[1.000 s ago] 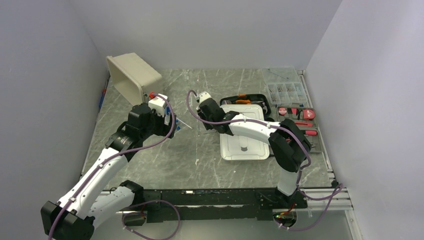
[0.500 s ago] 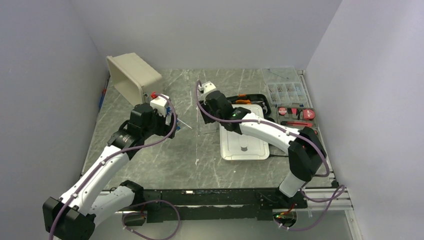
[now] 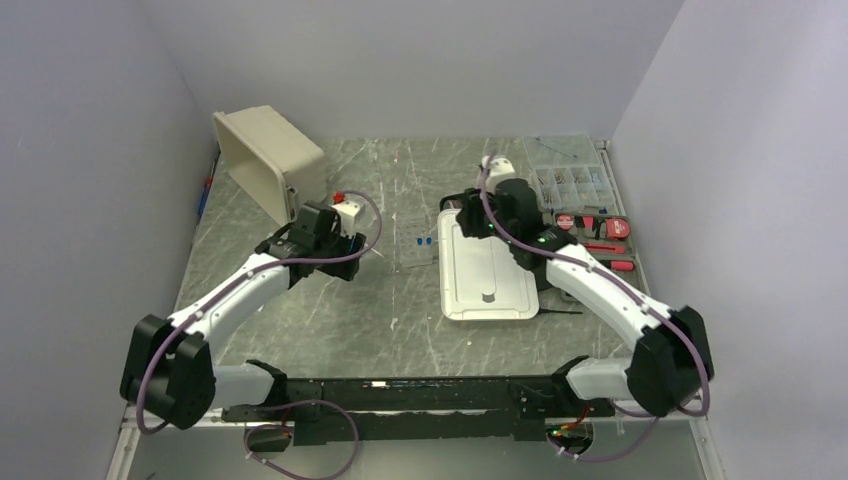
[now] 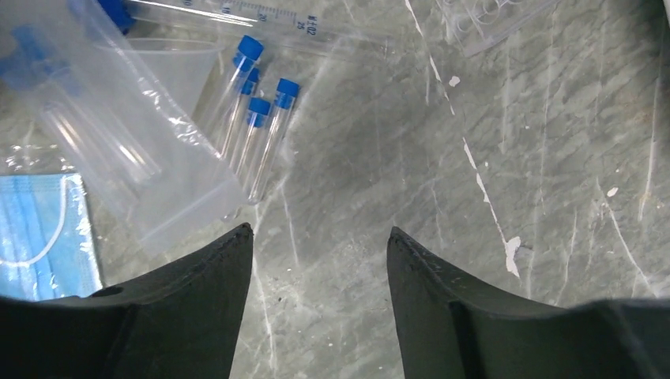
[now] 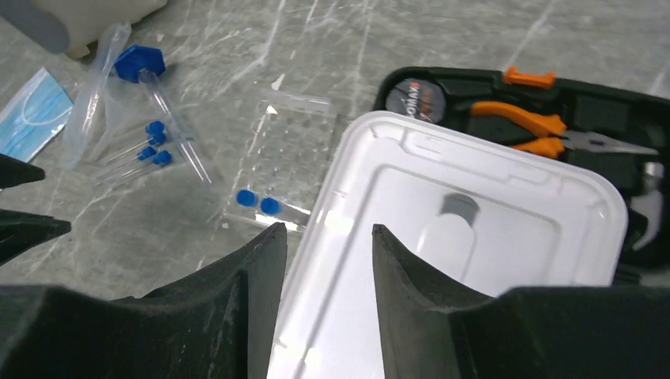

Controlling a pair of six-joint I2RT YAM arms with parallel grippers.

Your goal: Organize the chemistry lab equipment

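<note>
Several clear test tubes with blue caps [image 4: 257, 118] lie by a clear plastic bag [image 4: 118, 150], just ahead of my left gripper [image 4: 318, 233], which is open and empty low over the table. A graduated clear measuring cylinder lies beyond them. The flat clear perforated rack [image 5: 288, 154] holds two blue caps [image 5: 258, 201] at its near end; it also shows in the top view [image 3: 418, 243]. My right gripper [image 5: 328, 229] is open and empty above the left edge of the white lid [image 5: 474, 237]. The cylinder with its blue hexagonal base [image 5: 138, 59] lies by the tubes.
A beige bin [image 3: 265, 155] lies tipped at the back left. A blue face mask [image 4: 39, 229] lies left of the bag. The black case of orange-handled tools [image 5: 545, 126] sits behind the white lid. A clear parts box [image 3: 570, 180] stands at the back right.
My right arm has swung right, from the table's middle to over the white lid, uncovering the rack. My left arm has dropped low.
</note>
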